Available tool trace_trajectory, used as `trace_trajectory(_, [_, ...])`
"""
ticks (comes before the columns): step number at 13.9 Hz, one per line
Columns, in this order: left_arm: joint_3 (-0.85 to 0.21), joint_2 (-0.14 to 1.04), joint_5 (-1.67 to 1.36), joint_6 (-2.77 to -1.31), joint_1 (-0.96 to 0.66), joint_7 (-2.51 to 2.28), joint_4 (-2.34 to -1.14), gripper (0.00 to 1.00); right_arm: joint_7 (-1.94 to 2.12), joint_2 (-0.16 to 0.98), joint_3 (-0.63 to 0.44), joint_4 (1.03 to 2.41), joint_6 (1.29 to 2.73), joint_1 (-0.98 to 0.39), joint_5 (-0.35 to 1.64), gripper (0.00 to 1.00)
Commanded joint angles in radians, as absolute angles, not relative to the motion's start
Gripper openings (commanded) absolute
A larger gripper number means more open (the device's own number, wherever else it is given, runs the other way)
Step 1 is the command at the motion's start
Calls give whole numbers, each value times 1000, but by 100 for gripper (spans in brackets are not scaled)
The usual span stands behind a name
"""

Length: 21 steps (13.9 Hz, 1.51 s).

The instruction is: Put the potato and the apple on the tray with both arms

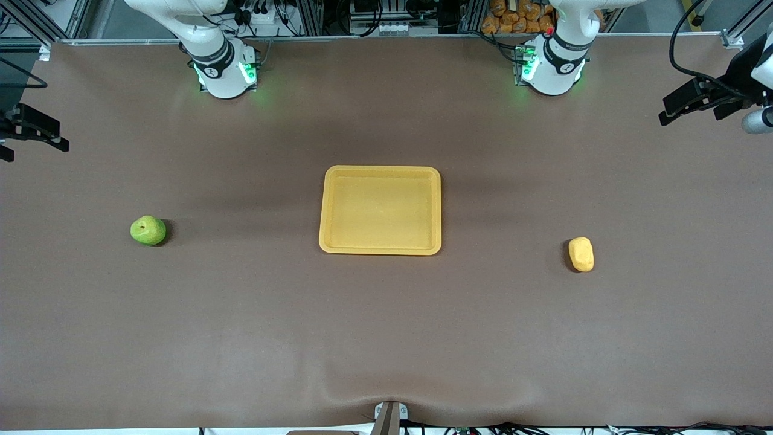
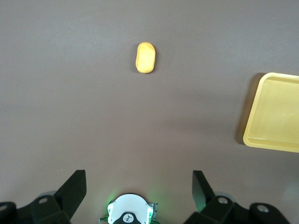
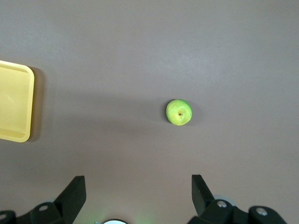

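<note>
Potato [image 1: 581, 254] nearest camera; apple [image 1: 148, 230], tray [image 1: 380, 209] apart — tray cut off in wrist views. Left end effector [image 2: 139, 186], right end effector [image 3: 138, 185] spread wide, holding nothing.

Tray [image 2: 273, 114] cut off; arms' upper links seemingly cropped.

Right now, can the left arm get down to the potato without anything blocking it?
Probably yes. The potato lies alone on the bare table toward the left arm's end, well apart from the tray. The left gripper hangs high with its fingers open, and nothing sits between them.
</note>
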State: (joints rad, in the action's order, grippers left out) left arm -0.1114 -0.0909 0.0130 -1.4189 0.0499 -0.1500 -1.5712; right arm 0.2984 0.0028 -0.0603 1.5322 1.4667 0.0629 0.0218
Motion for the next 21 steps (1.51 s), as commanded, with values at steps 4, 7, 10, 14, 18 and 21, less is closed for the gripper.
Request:
trace_trajectory(4, [-117, -91, 21, -1521, 51, -140, -1673, 100, 299, 38, -54, 1509, 1457, 78, 5, 100])
trace_trajectory(7, [-117, -91, 23, -1587, 51, -140, -1732, 100, 301, 76, -52, 1511, 1459, 86, 6, 100])
trace_trajectory(10, [-117, -86, 26, -1670, 51, -140, -1798, 100, 301, 129, -54, 1511, 1462, 92, 6, 100])
trace_trajectory(14, [-118, -23, 26, -1730, 49, -138, -1815, 100, 301, 208, -54, 1509, 1500, 106, 8, 100])
trace_trajectory(18, [-117, 31, 25, -1801, 51, -140, -1824, 100, 298, 268, -54, 1509, 1551, 112, 6, 100])
trace_trajectory(21, [-117, 64, 25, -1838, 52, -140, -1824, 100, 299, 323, -52, 1509, 1565, 118, 14, 100])
